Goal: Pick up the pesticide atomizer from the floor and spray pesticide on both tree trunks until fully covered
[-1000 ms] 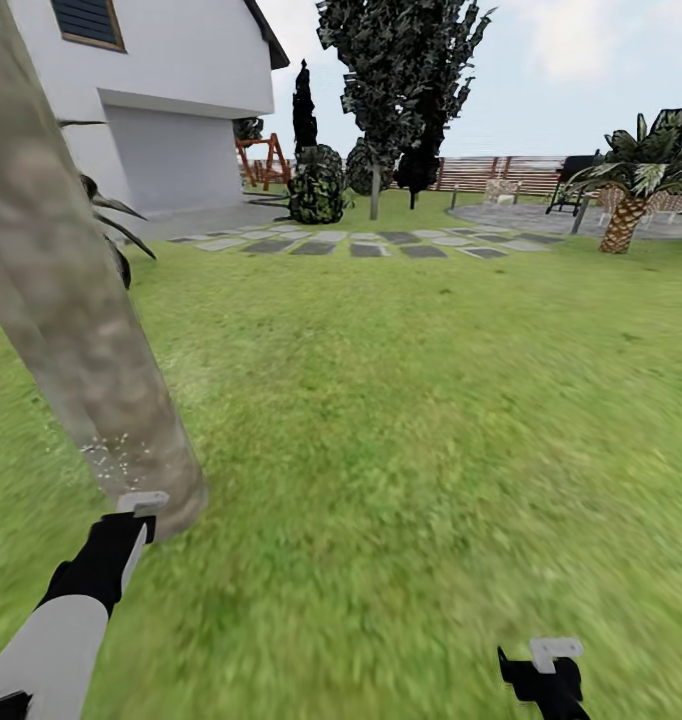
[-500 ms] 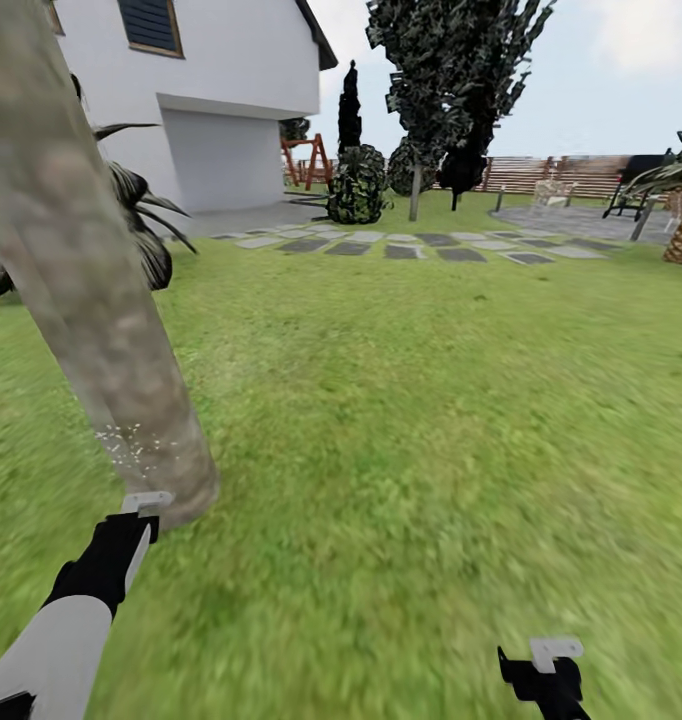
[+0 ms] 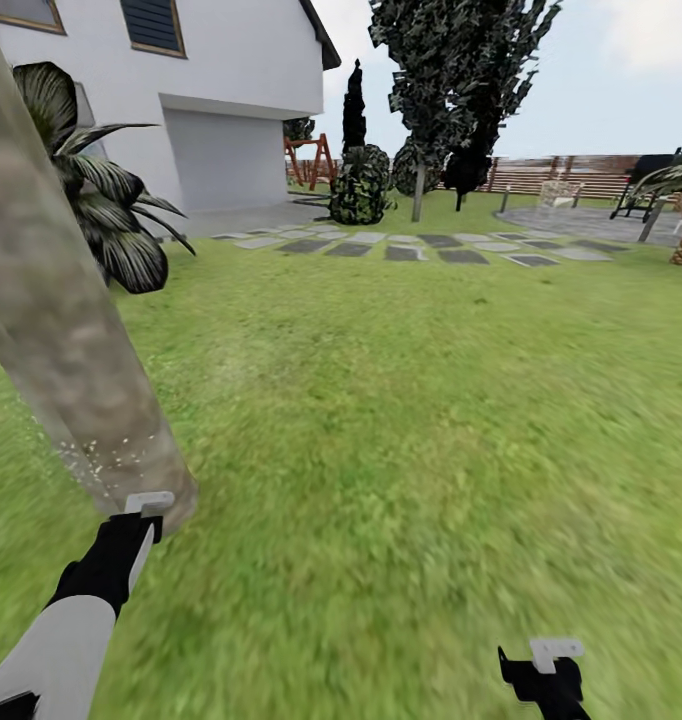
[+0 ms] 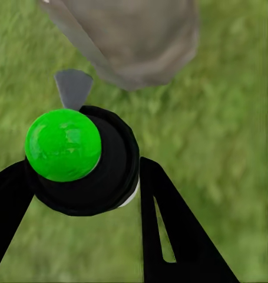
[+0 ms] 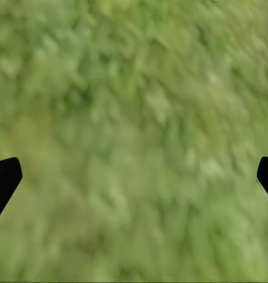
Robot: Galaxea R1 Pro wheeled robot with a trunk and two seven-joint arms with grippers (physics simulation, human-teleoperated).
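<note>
- Fingers (image 4: 169, 230) of our left gripper (image 4: 80, 171) are clamped on the pesticide atomizer (image 4: 89, 162), a dark round body with a bright green top and a grey nozzle pointing toward the tree trunk (image 4: 131, 38).
- From the head view, our left gripper (image 3: 141, 510) sits low at the left, right beside the base of the tree trunk (image 3: 66, 330), where pale specks dot the bark near the ground.
- Our right gripper (image 5: 134, 177) hangs over bare grass with its two dark fingertips (image 5: 4, 180) well apart and nothing between them; from the head view it shows at the lower right (image 3: 546, 665).
- We stand on the floor (image 3: 411, 430), blurry green lawn, with a row of grey stepping stones (image 3: 421, 245) farther off.
- Beyond the stones rises a second tree (image 3: 451, 80) with a jagged dark crown, and a thin all-dark tree (image 3: 354, 100) next to it.
- A white house (image 3: 201, 90) stands at the left, with a leafy dark plant (image 3: 101, 200) before it, just behind the near trunk.
- A brown slatted fence (image 3: 571, 172) closes the far side.
</note>
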